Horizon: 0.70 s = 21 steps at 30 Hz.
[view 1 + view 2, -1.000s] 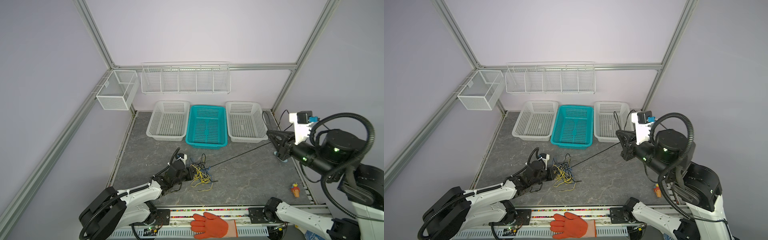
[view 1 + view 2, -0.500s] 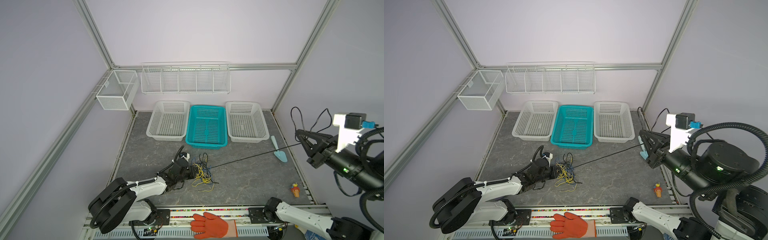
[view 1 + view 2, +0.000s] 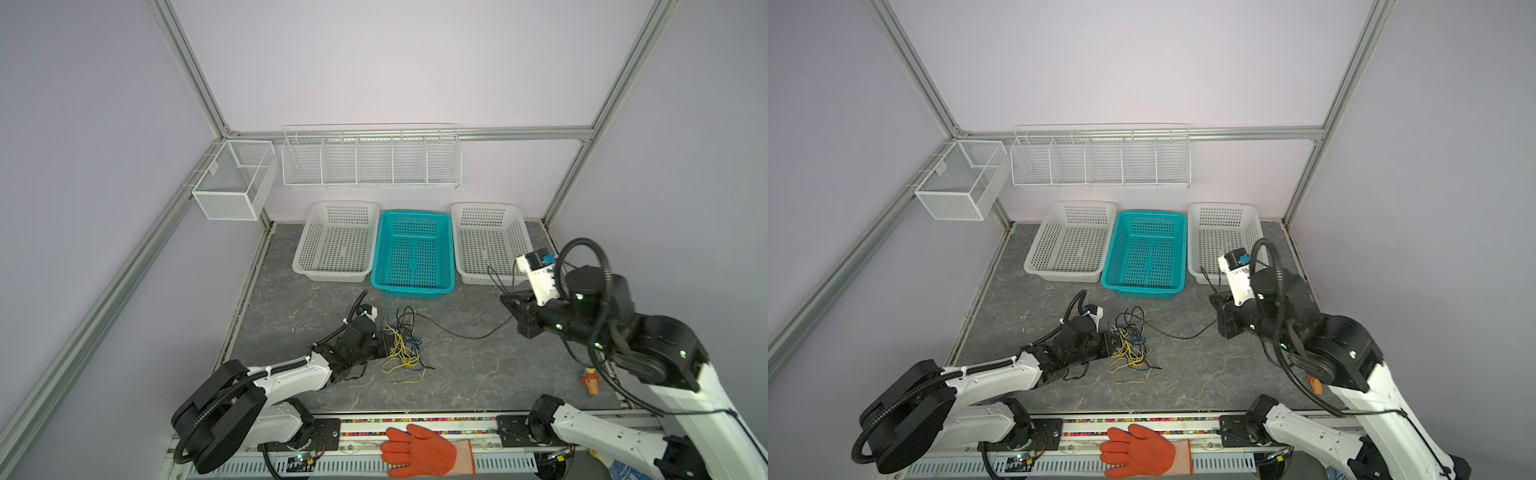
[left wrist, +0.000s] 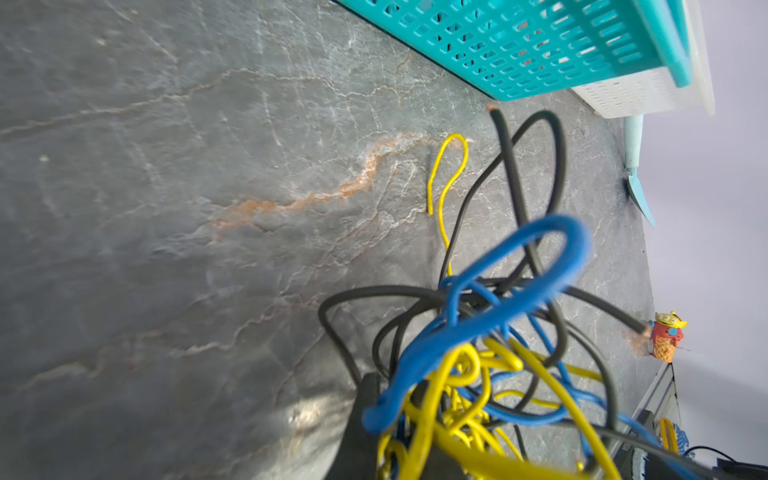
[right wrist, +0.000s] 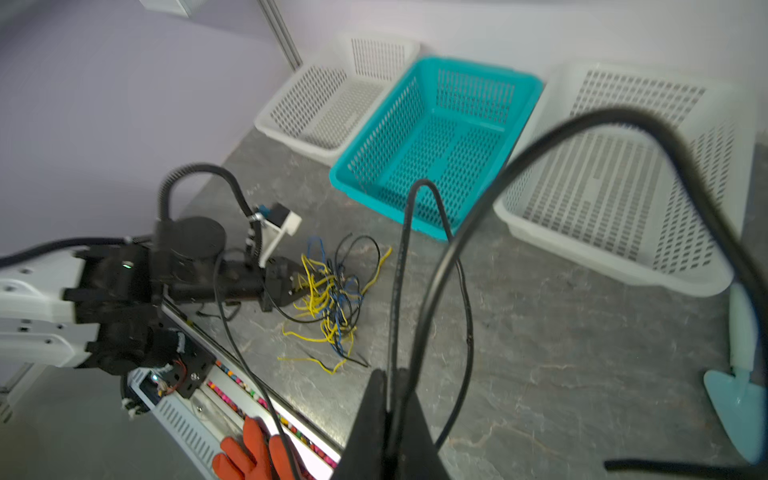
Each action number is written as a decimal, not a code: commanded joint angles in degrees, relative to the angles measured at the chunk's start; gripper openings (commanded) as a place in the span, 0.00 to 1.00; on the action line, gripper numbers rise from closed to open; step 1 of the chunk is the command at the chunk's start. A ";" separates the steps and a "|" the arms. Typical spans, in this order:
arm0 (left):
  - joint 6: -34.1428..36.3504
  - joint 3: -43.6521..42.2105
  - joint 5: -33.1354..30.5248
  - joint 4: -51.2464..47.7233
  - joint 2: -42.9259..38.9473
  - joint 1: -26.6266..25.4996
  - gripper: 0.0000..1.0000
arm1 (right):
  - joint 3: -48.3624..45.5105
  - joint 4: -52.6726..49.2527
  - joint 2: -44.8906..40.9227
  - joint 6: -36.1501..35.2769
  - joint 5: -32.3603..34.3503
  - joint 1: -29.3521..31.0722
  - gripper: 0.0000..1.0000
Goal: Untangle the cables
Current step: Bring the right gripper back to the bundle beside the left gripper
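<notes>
Surrounding the cables (image 3: 403,345): teal basket (image 3: 411,291), orange glove (image 3: 419,451), toy cone (image 3: 590,380).

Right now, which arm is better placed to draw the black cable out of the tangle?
The right. The right gripper is shut on the black cable, which sags loosely back to the tangle, so it can probably pull away. The left gripper is shut on the tangle, anchoring it.

Grey tabletop (image 3: 478,374) carries tangled cables (image 3: 401,347), teal basket (image 3: 411,289), small toy (image 3: 591,380).
</notes>
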 commanded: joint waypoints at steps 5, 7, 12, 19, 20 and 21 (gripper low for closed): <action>1.48 -0.19 -1.82 -7.88 -5.32 0.34 0.00 | -13.97 14.46 1.64 4.04 -12.93 0.09 0.16; 1.13 -0.25 -1.39 -7.68 -5.51 0.34 0.00 | -17.62 19.35 3.48 5.76 -17.19 0.12 0.17; 0.00 -0.19 -0.28 -7.15 -4.90 0.34 0.00 | -23.19 29.60 9.47 8.41 -26.27 0.96 0.17; 0.12 0.40 -0.12 -8.05 -5.67 0.34 0.00 | -26.84 39.81 14.04 10.55 -28.26 4.66 0.21; 0.14 0.58 -0.10 -8.17 -5.58 0.34 0.00 | -26.88 40.20 15.70 10.39 -27.90 5.55 0.21; 0.09 0.70 -0.08 -8.12 -5.50 0.38 0.00 | -26.95 40.44 16.58 10.33 -27.71 6.18 0.22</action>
